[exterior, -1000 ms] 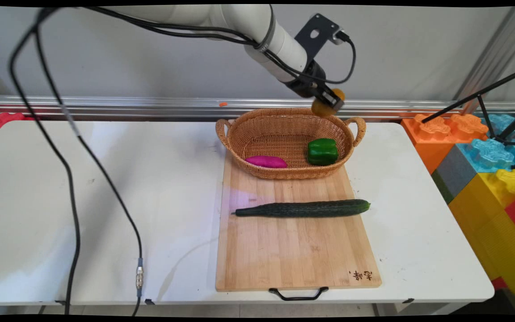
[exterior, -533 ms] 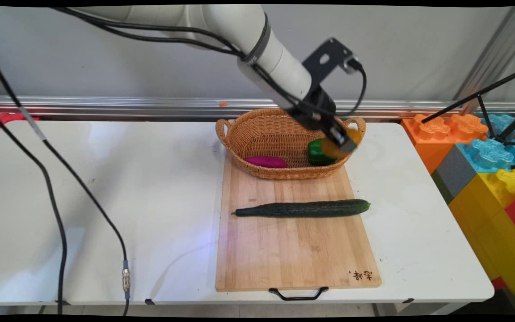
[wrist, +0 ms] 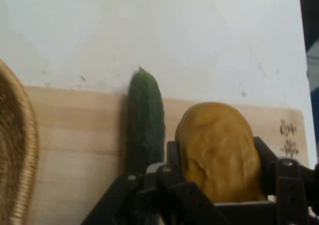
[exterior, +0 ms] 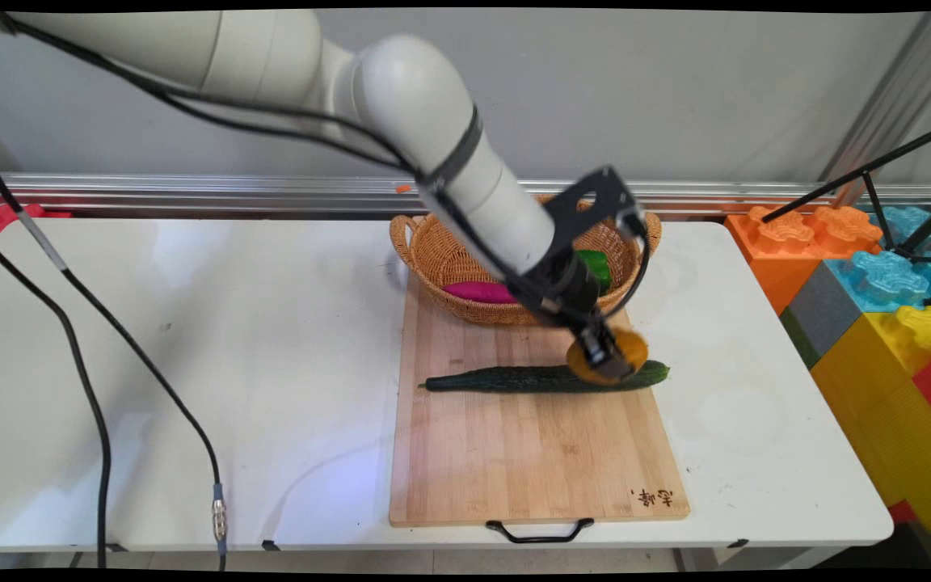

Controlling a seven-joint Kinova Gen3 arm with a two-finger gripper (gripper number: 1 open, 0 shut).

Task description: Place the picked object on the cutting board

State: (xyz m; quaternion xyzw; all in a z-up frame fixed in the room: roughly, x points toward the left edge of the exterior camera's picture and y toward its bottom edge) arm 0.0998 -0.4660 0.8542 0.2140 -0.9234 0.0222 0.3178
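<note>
My gripper [exterior: 604,361] [wrist: 219,185] is shut on a yellow-brown potato [exterior: 623,352] [wrist: 219,150]. It hangs low over the right end of a long dark green cucumber [exterior: 530,378] [wrist: 144,120] that lies across a wooden cutting board [exterior: 530,453] [wrist: 70,135]. Behind it a wicker basket [exterior: 433,250] [wrist: 17,150] sits on the board's far end. It holds a purple sweet potato [exterior: 478,292] and a green bell pepper [exterior: 597,265], which the arm partly hides.
The board lies on a white table [exterior: 191,364] [wrist: 174,30], its black handle [exterior: 540,532] at the near edge. Black cables [exterior: 86,388] hang over the table's left side. Large coloured blocks [exterior: 878,307] and a black tripod [exterior: 902,194] stand to the right.
The arm has swung down and toward the near side, carrying the potato from above the basket's far rim, over the basket, down to the cucumber's right end.
</note>
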